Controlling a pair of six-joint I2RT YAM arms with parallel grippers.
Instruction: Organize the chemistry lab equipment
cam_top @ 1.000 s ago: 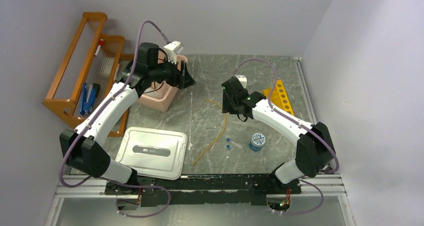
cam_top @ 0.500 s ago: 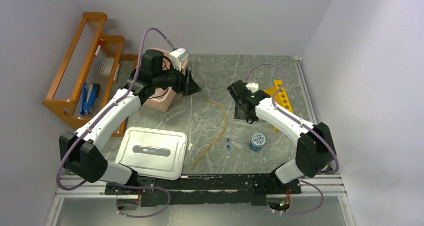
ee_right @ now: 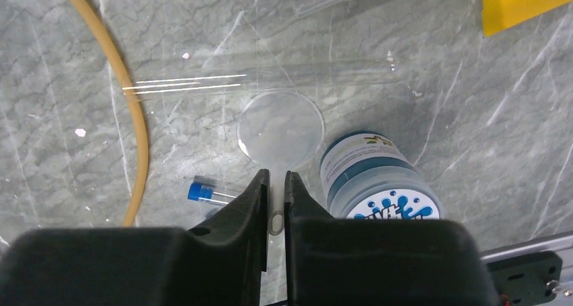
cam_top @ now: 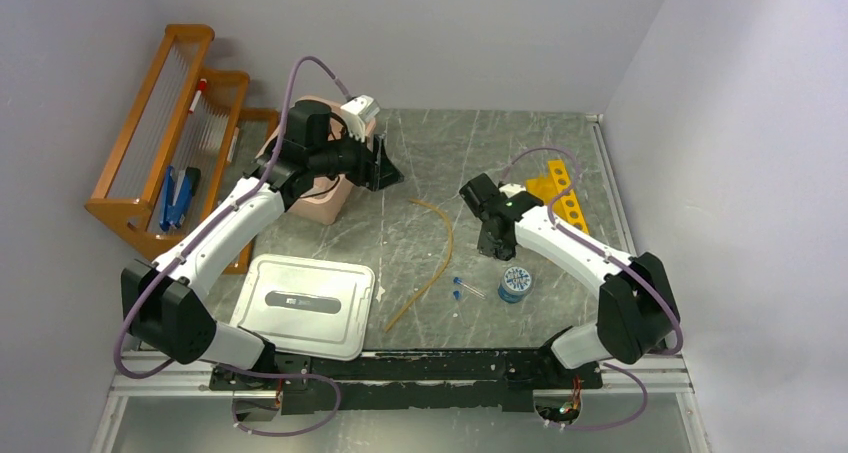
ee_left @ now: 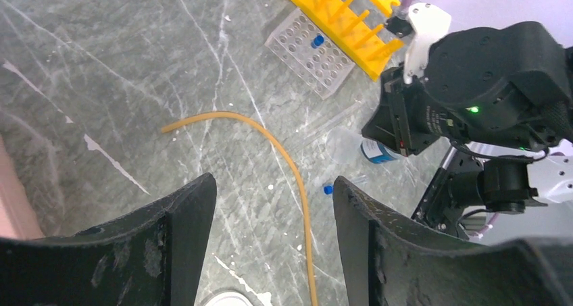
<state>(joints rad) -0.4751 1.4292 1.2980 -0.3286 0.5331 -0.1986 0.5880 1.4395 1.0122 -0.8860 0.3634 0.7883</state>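
A long tan rubber tube (cam_top: 441, 245) curves across the middle of the table, also visible as the tube (ee_left: 284, 157) and the tube (ee_right: 132, 117). Two blue-capped vials (cam_top: 458, 289) lie near it, one vial (ee_right: 203, 193) just left of my right gripper. My right gripper (ee_right: 276, 177) is low over the table, shut on the thin stem of a clear funnel. It sits beside a blue-and-white jar (ee_right: 378, 184). The yellow tube rack (cam_top: 558, 191) lies at the right. My left gripper (ee_left: 273, 184) hangs open and empty beside the pink tub.
The pink tub (cam_top: 325, 195) stands at the back left, its white lid (cam_top: 305, 303) lying near the front. An orange wooden rack (cam_top: 170, 143) lines the left wall. A clear well plate (ee_left: 311, 53) rests by the yellow rack. A clear tube (ee_right: 270, 76) lies on the stone top.
My right arm has moved toward the front right, down beside the jar, and its jaws have closed on the clear funnel's stem. My left arm has shifted slightly right of the tub.
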